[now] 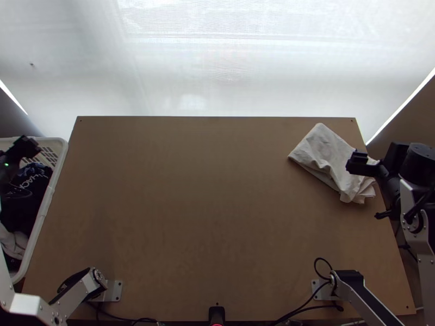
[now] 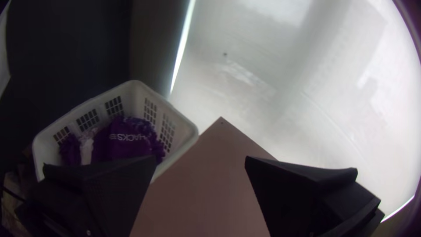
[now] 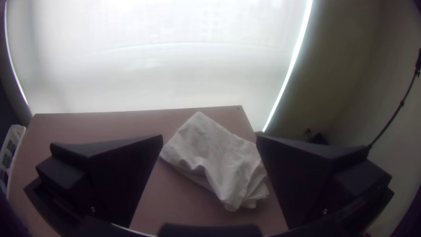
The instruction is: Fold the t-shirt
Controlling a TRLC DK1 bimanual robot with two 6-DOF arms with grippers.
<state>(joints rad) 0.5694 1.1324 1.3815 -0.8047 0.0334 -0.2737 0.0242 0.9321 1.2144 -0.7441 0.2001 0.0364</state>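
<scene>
One pale, rumpled, roughly oblong folded cloth point(image 1: 326, 157) on flat brown wood point(image 1: 206, 206).

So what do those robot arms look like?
The left arm, with a green light, and right arm have silver-white links and black joints. The left end effector and right end effector each have two wide, flat black fingers. Black cables run by the bases.
</scene>
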